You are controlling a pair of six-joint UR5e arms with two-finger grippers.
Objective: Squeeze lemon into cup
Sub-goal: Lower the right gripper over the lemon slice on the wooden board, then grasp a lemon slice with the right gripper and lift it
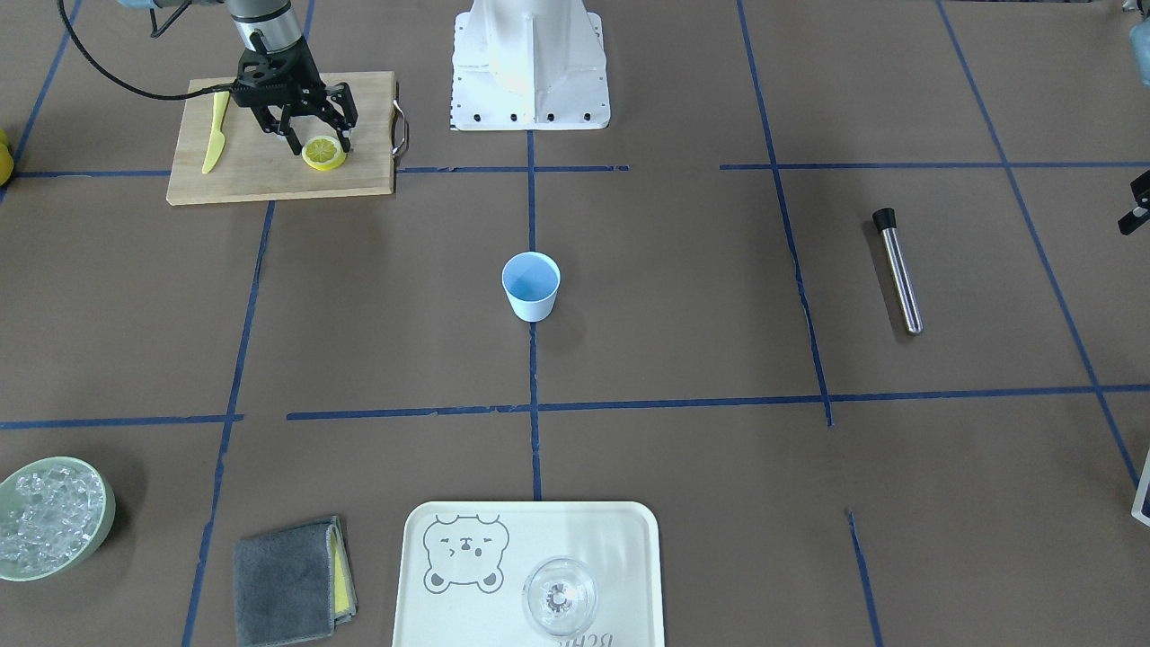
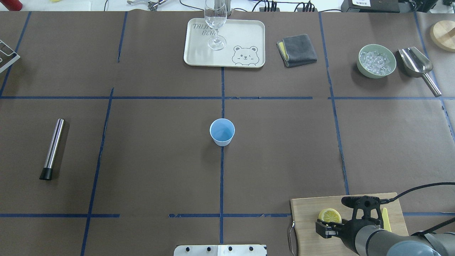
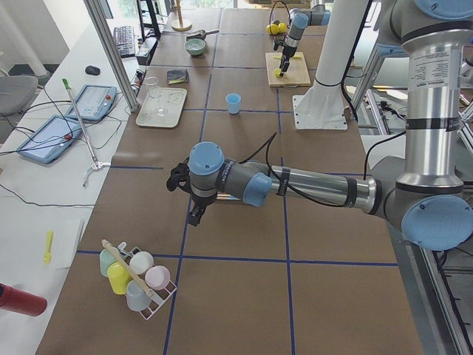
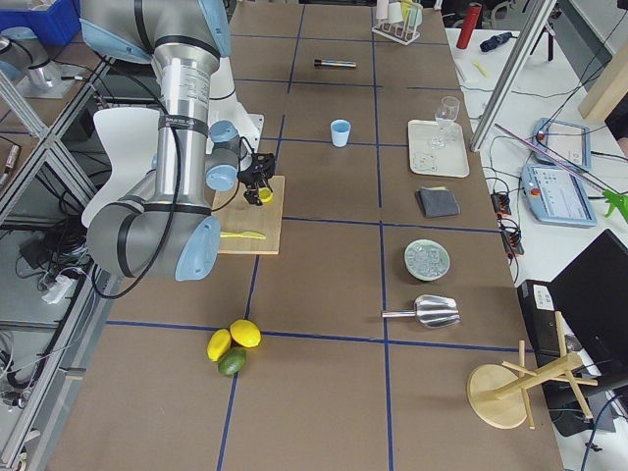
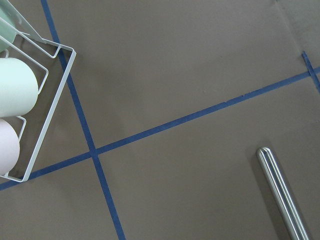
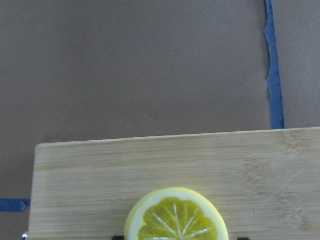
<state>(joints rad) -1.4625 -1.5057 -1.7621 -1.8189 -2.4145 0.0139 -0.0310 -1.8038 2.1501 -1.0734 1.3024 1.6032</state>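
- Brown tabletop (image 1: pixel 683 296), blue tape grid: we find the lemon (image 1: pixel 323 153) flat on the cutting board (image 1: pixel 269 175), well apart from the cup (image 1: pixel 530 286) at centre.
- Right claw (image 1: pixel 320 144) is spread wide, flanking the slice, nothing gripped (contact not discernible).
- Left claw (image 3: pixel 182 180): fully open.
- Step in hand, we judge: pickup. Next: close on the rind, lift, carry over the cup.
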